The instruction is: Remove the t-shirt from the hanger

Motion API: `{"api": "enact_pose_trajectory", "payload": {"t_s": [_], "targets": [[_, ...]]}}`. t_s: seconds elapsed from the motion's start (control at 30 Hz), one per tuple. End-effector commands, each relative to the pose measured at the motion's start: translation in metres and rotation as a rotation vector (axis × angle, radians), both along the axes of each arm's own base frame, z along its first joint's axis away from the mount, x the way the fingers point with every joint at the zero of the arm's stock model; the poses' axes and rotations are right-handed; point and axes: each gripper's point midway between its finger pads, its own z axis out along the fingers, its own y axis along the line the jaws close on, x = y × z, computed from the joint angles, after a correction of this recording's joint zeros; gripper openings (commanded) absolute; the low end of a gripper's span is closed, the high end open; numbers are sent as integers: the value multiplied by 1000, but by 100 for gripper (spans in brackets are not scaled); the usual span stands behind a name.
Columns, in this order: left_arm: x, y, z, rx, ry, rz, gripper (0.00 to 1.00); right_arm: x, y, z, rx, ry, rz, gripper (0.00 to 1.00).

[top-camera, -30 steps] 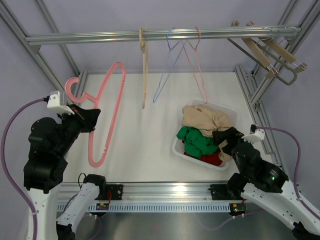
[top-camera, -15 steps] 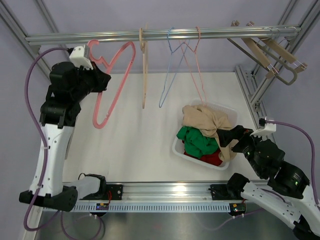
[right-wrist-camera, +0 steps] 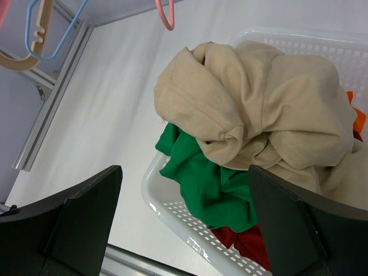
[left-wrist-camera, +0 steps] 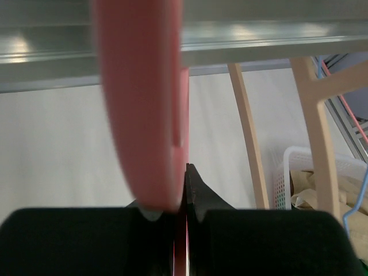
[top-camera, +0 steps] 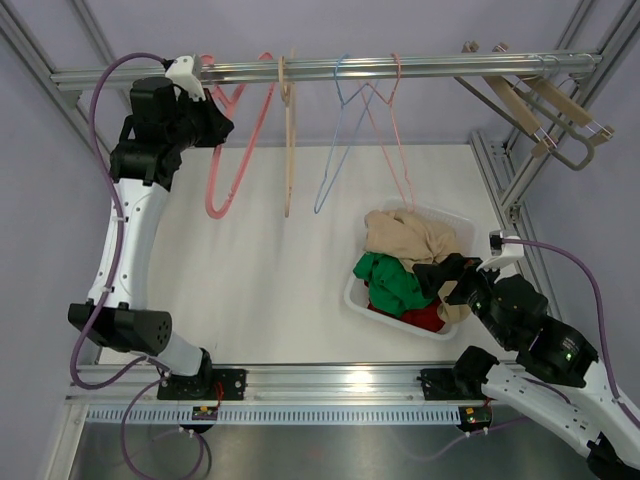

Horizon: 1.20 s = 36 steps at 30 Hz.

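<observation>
Left fingers (left-wrist-camera: pixel 198 195) clamped tight on the pink hanger (left-wrist-camera: pixel 141 103). Left gripper (top-camera: pixel 213 128) is up by the rail (top-camera: pixel 450 66), upper left of the top view; can't tell if the hook is on it. Right fingers (right-wrist-camera: pixel 86 221) spread fully wide, gripping nothing. Right gripper (top-camera: pixel 447 276) hovers over the white basket (right-wrist-camera: pixel 299 43), lower right. Beige t-shirt (right-wrist-camera: pixel 259 103) lies in the basket, atop green and red clothes (right-wrist-camera: pixel 213 190).
</observation>
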Motion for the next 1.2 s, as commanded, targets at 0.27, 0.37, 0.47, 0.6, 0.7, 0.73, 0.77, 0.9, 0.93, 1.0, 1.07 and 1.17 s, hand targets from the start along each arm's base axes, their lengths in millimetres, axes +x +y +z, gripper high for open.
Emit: {"api": "enact_pose_trajectory", "payload": {"t_s": [0.27, 0.37, 0.47, 0.6, 0.7, 0.73, 0.77, 0.9, 0.93, 1.0, 1.07, 1.17], "targets": [[-4, 6, -23, 9, -26, 15, 0, 2, 14, 8, 38, -32, 54, 99], [-12, 9, -20, 9, -37, 26, 0, 2, 18, 11, 46, -37, 64, 99], [-18, 10, -14, 2, -52, 32, 12, 2, 19, 12, 55, -37, 69, 100], [-21, 11, -9, 2, -66, 35, 27, -1, 20, 16, 68, -42, 82, 99], [-23, 11, -7, 0, -72, 34, 36, -1, 20, 18, 67, -44, 84, 99], [-24, 12, -8, 1, -70, 40, 39, -1, 20, 19, 68, -49, 85, 100], [-24, 12, -8, 1, -71, 43, 42, 0, 20, 20, 69, -50, 83, 99], [-30, 16, -2, 2, -86, 61, 60, -2, 19, 28, 71, -69, 91, 99], [-35, 17, 3, 0, -100, 68, 66, -2, 17, 30, 68, -79, 86, 99], [-40, 19, 9, -6, -116, 74, 71, -2, 13, 37, 69, -96, 79, 100], [-49, 23, 15, -9, -135, 94, 79, -3, 9, 46, 70, -118, 72, 99], [-66, 29, 25, -24, -169, 128, 89, -4, 3, 55, 67, -140, 57, 99]]}}
